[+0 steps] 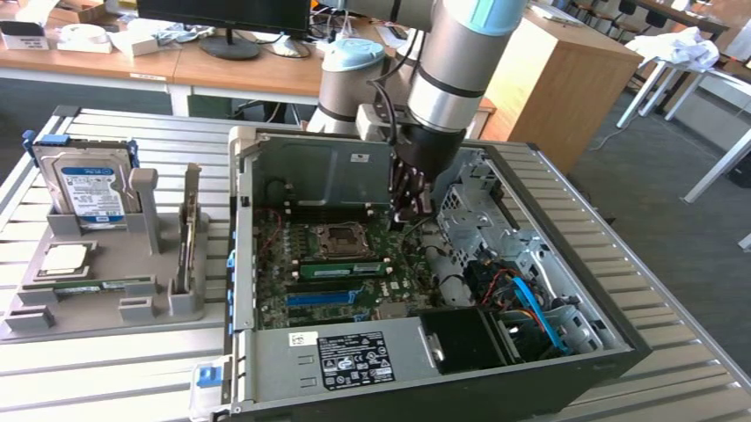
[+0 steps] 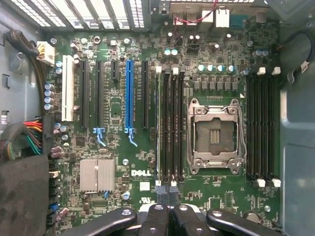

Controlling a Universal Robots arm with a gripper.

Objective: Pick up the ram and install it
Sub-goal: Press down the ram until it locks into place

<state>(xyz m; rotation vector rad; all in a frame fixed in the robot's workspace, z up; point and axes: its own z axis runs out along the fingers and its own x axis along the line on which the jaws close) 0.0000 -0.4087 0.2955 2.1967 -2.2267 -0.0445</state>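
The ram is a thin green stick standing in a slot on the motherboard, beside the open processor socket, inside the open computer case. In the wrist view the ram shows edge-on in the outermost slot of the four dark slots beside the socket. My gripper hangs inside the case above the board, a little apart from the stick. In the wrist view the gripper sits over the clip end of those slots, fingers drawn together with nothing between them.
A grey holder on the exterior view's left carries a blue-labelled hard drive, a square silver processor chip and another green stick lying flat. Case walls, drive bays and blue cables crowd the exterior view's right.
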